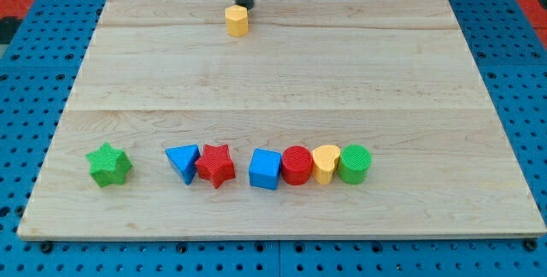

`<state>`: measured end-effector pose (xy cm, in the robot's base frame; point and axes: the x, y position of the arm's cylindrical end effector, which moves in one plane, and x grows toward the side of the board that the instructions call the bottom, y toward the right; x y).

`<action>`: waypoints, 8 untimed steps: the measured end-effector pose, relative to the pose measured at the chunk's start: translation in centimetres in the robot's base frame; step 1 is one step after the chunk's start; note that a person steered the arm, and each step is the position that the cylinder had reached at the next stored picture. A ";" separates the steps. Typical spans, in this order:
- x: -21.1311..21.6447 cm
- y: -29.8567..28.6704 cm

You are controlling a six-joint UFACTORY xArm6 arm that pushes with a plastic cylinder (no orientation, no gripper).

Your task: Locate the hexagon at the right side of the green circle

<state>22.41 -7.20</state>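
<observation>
A yellow hexagon (237, 20) sits near the view's top, left of centre, on the wooden board (282, 80). My tip (244, 5) stands just above and slightly right of it, touching or nearly touching its top edge. The green circle (355, 164) is at the right end of a row of blocks near the view's bottom, far from the hexagon. Nothing lies to the right of the green circle.
The bottom row, from the left: a green star (108, 165), a blue triangle (183, 162), a red star (216, 166), a blue cube (266, 169), a red cylinder (297, 165), a yellow heart (326, 162). A blue pegboard (26, 97) surrounds the board.
</observation>
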 end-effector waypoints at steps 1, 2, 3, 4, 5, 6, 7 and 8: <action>8.1 4.0; 17.1 10.5; 13.6 11.3; 13.0 5.9; 16.1 3.1; 16.5 2.7; 17.5 -3.9; 18.9 1.9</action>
<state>41.31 -5.33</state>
